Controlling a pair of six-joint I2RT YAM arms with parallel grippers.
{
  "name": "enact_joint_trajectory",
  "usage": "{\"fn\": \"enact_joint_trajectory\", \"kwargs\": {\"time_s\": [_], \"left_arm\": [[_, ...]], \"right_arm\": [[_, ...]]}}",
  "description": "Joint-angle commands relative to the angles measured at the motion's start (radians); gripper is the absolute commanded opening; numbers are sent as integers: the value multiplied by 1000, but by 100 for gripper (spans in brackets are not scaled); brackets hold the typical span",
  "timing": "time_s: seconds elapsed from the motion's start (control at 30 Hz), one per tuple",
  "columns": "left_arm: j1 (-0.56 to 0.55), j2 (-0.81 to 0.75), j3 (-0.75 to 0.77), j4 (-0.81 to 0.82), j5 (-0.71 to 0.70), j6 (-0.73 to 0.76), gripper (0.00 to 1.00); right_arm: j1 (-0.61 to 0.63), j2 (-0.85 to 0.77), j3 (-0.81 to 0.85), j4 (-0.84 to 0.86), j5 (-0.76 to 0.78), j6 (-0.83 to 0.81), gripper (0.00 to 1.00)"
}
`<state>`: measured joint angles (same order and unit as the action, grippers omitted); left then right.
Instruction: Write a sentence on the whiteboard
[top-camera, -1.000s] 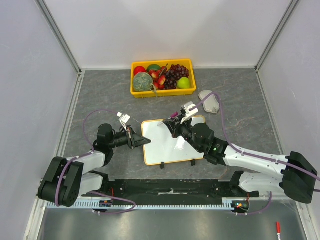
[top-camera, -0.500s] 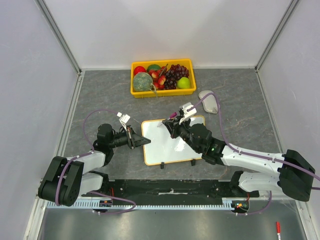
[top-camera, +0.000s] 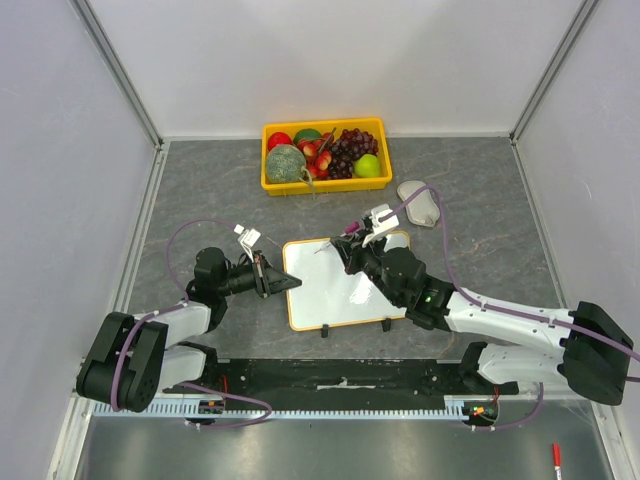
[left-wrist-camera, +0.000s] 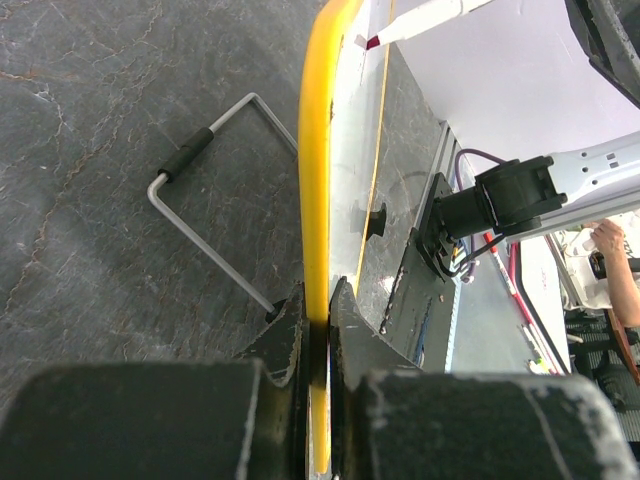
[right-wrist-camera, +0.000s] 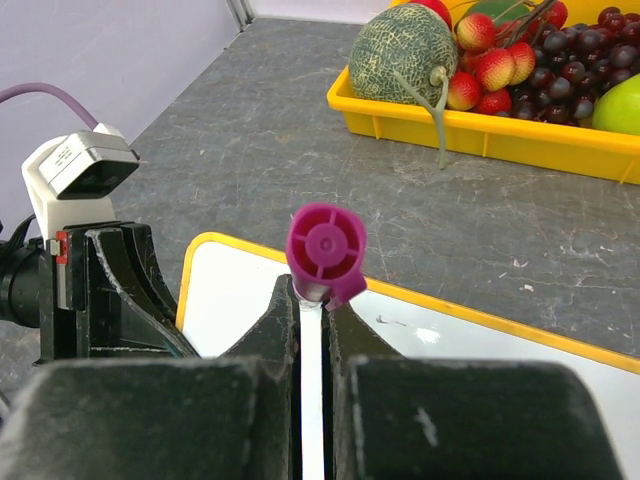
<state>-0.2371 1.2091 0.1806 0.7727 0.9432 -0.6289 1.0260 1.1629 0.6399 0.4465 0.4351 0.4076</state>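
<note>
Mottled grey table (top-camera: 200, 190), open toward left edge; left gripper (left-wrist-camera: 318, 300) clamped on yellow-rimmed whiteboard (top-camera: 320, 295), right gripper (right-wrist-camera: 312, 300) pinching magenta-capped marker (right-wrist-camera: 325, 243).

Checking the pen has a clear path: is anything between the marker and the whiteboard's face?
Nothing visible. The right tool holds the marker with its tip by the whiteboard's far left corner, and the face there is bare. The left tool only clamps the left rim.

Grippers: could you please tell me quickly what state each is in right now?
Left gripper: closed on the whiteboard's edge.
Right gripper: closed on the marker.
</note>
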Motion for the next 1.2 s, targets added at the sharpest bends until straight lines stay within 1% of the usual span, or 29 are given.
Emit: {"fn": "enact_joint_trajectory", "kwargs": {"time_s": [0.0,0.23,0.47,0.87,1.17], "left_arm": [[1,13,8,-10,-81,80,2],[2,17,8,-10,-81,80,2],[2,15,8,-10,-81,80,2],[2,17,8,-10,-80,78,2],[1,15,8,-9,-80,80,2]], "right_arm": [[0,-25,-3,-11,56,-7,0],[0,-42,32,3,-32,-13,0],[0,-19,49,40,-87,8,0],[0,17,23,51,-68,11,0],[0,-8,-12,17,-72,16,0]]}}
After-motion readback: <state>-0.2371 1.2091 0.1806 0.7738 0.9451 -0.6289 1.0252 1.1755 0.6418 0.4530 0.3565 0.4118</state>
